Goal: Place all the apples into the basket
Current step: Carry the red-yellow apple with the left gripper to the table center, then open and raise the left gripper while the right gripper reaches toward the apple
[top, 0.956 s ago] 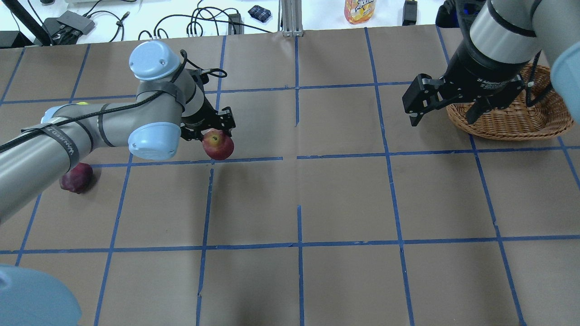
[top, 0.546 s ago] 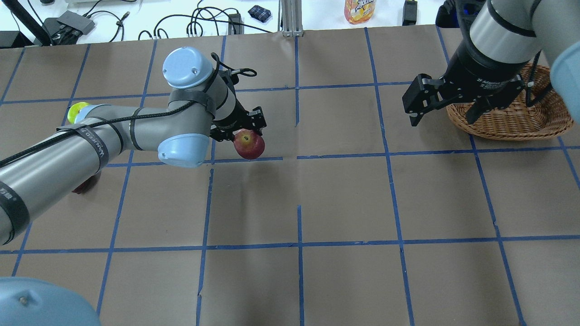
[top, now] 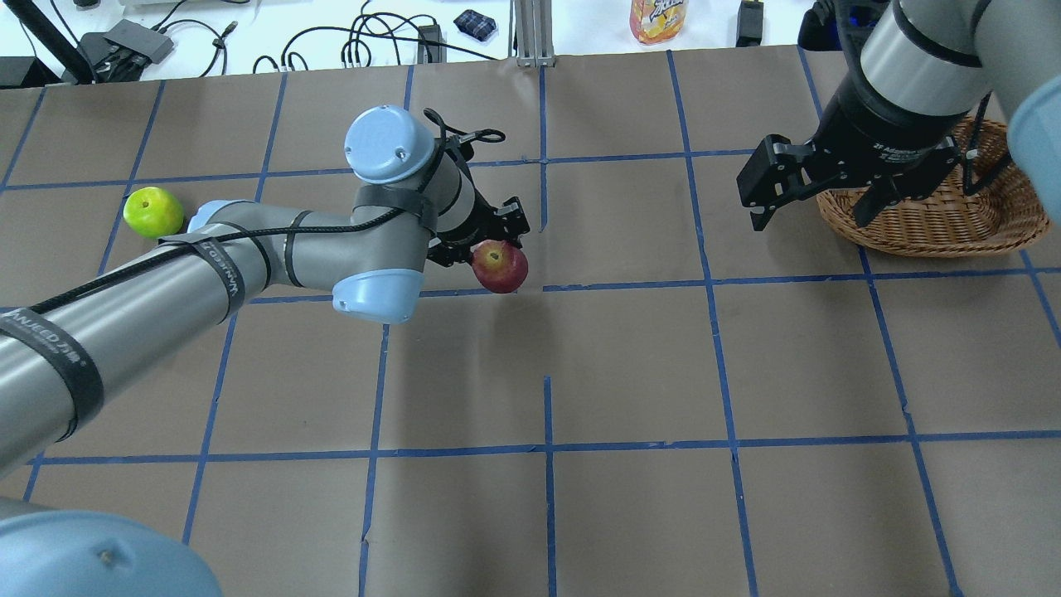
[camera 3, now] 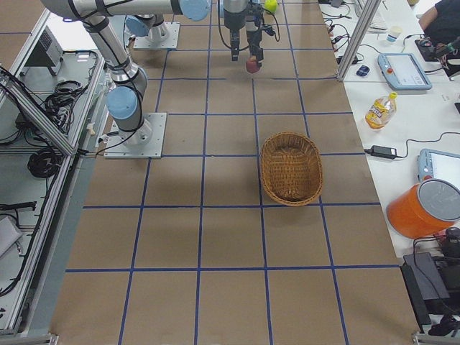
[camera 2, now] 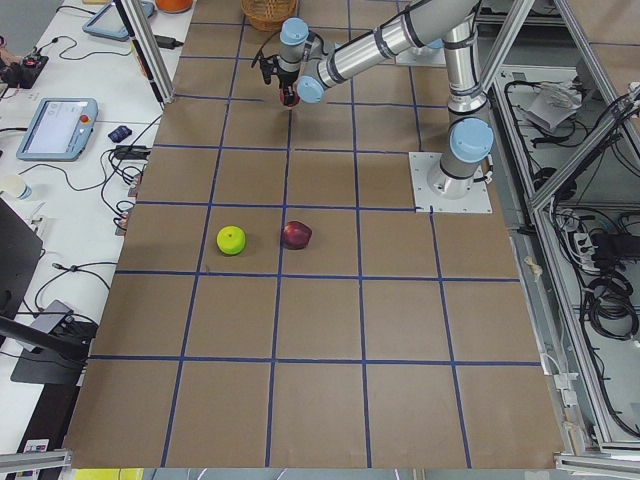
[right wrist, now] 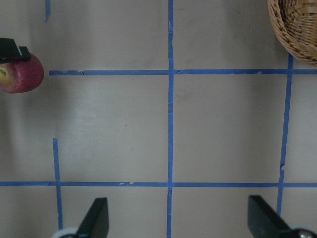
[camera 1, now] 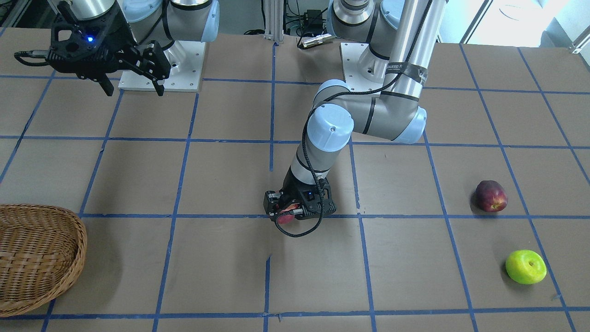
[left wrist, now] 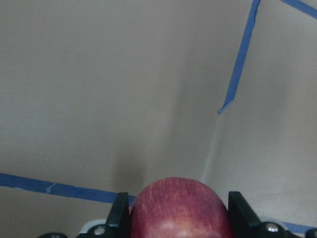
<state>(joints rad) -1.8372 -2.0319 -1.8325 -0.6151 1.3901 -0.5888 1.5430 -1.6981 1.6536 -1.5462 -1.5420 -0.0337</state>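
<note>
Left jaws clenched on the red apple [top: 499, 266], held off the worktop [top: 630, 365] near its middle. Right jaws are spread wide and hold nothing, hanging high up, well away from the basket [top: 953, 228], while the maroon apple [camera 1: 491, 195] and green apple [top: 153, 211] lie on my far left. Risk: I pinch only the apple's sides, so a fast swing could roll it out, though the straight path to the basket's rim is wide open worktop.

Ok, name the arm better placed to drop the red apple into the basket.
Right, likely: the right gripper hangs open high up on the basket's side of the table. The left gripper holds the red apple near mid-table, far off, so a handover seems needed.
</note>
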